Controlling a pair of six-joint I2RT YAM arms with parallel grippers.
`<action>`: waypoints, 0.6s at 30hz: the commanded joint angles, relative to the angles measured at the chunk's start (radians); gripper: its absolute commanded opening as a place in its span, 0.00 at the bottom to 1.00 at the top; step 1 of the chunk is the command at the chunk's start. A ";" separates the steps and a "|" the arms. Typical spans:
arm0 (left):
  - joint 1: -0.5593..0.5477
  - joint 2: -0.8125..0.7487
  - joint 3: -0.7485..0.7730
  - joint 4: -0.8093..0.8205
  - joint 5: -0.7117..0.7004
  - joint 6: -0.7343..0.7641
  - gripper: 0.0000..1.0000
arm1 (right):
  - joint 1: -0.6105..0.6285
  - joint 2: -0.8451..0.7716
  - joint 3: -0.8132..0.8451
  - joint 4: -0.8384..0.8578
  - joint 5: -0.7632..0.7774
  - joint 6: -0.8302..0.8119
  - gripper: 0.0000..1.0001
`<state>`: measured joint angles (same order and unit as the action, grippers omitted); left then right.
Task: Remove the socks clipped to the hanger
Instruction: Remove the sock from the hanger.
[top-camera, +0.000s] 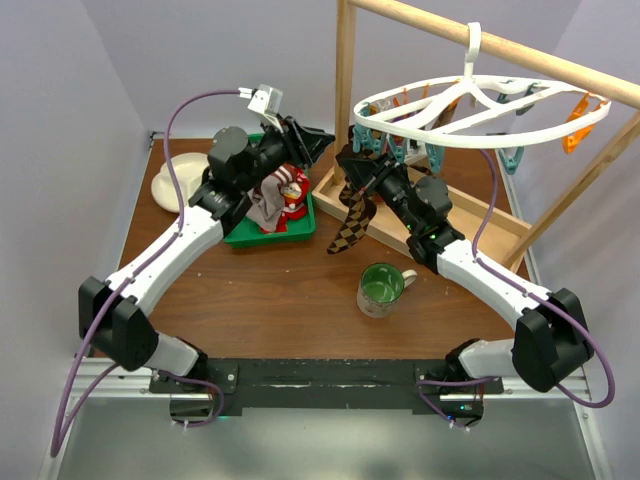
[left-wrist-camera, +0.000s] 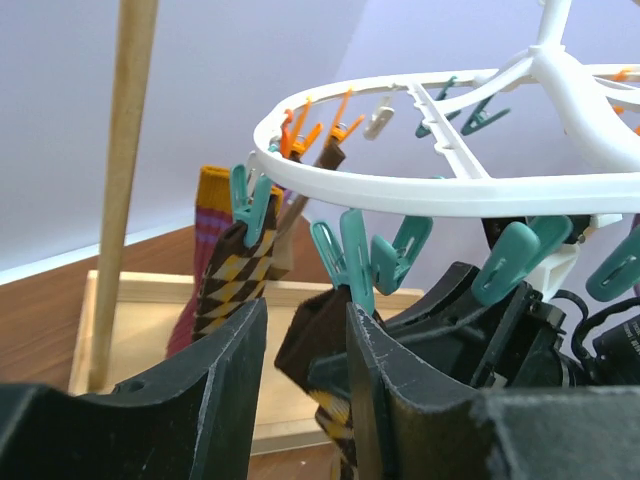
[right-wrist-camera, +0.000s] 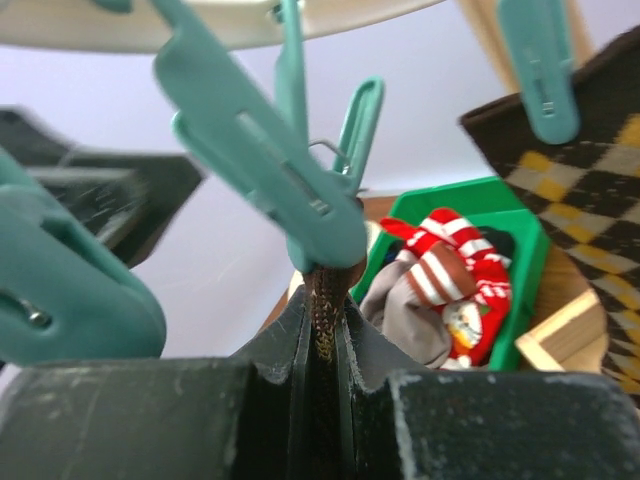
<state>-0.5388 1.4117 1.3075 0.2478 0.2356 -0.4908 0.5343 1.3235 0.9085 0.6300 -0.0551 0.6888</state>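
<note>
Partway through, by the look of it. Already off the hanger (left-wrist-camera: 420, 195) and heaped in the green tray (right-wrist-camera: 525, 270), below and beyond the right hand (right-wrist-camera: 322, 300): a striped sock (right-wrist-camera: 450, 260) and a grey sock (right-wrist-camera: 410, 320). Still clipped up: at least three.

Pinched flat between the right hand's closed fingers: the brown cuff of a checkered sock (left-wrist-camera: 312, 345), with a teal clip (right-wrist-camera: 290, 190) biting the same cuff just above the fingertips and the rest hanging down below the hand, clear of the surface (top-camera: 300, 300). Off to that hand's right: a second checkered sock (right-wrist-camera: 590, 200) under its own clip. Beyond the left hand (left-wrist-camera: 305, 322), up and to its left: a maroon-and-yellow sock (left-wrist-camera: 205, 215) hanging from the rim; cannot tell which clip holds it.

Right arm: reaches up and forward from its base, wrist lifted under the hanger's rim, fingers pointing up into the clip.

Left arm: raised and stretched across, facing the right hand from the other side. Fingers apart, the gripped cuff and its clip sitting just ahead of the gap, apparently touching neither finger.

Probably mid-release of this one sock: clip not yet opened, cuff not yet pulled free.
</note>
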 joint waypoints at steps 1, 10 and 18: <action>0.049 0.078 0.080 0.122 0.201 -0.095 0.43 | -0.002 0.017 0.038 0.063 -0.124 0.015 0.01; 0.083 0.188 0.170 0.191 0.324 -0.184 0.46 | -0.002 0.032 0.056 0.036 -0.146 0.029 0.01; 0.114 0.245 0.185 0.265 0.409 -0.270 0.46 | -0.002 0.034 0.072 0.017 -0.138 0.028 0.01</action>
<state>-0.4400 1.6287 1.4368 0.4377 0.5686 -0.6952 0.5297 1.3552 0.9329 0.6479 -0.1612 0.7074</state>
